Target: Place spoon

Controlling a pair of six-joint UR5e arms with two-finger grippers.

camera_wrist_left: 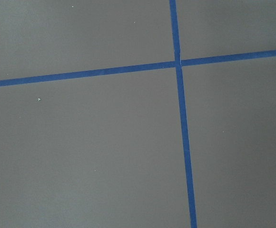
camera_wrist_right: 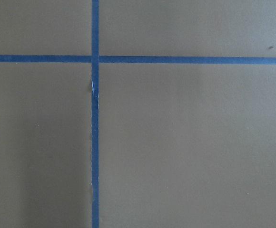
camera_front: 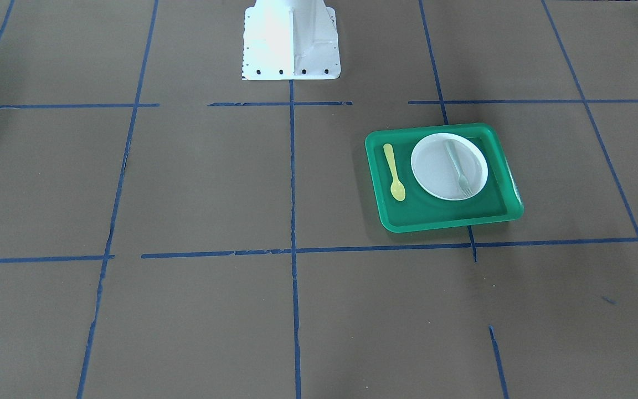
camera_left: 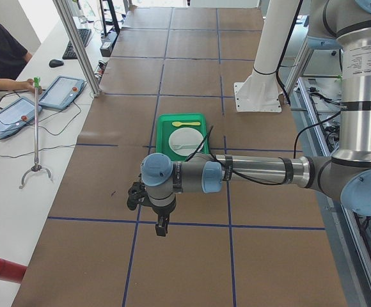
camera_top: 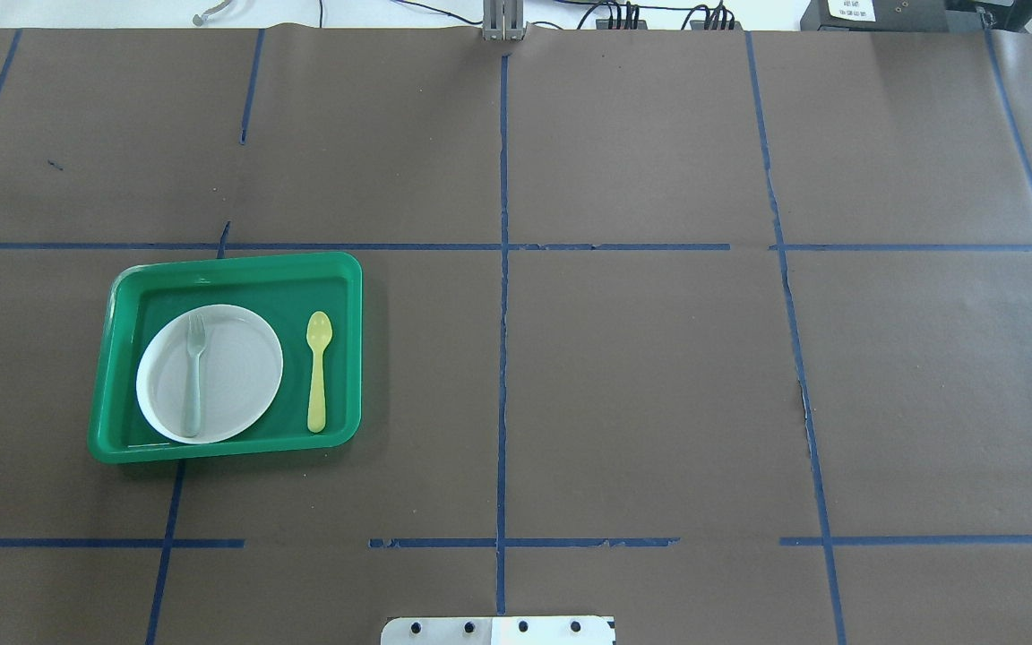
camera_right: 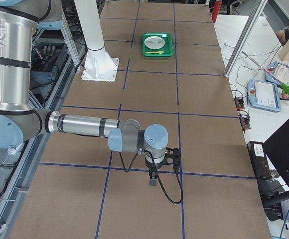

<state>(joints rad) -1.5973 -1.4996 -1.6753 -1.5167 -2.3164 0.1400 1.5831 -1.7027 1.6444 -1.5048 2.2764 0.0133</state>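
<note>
The small yellow spoon lies flat on the floor of a green tray, beside a white plate, and does not touch it. It also shows in the overhead view, to the right of the plate. A pale grey-green fork lies on the plate. My left gripper shows only in the exterior left view, held above the bare table, short of the tray. My right gripper shows only in the exterior right view, far from the tray. I cannot tell whether either is open or shut.
Brown paper with blue tape lines covers the table. The robot's white base stands at the table's edge. Operators' tablets and cables lie on a side bench. Both wrist views show only paper and tape.
</note>
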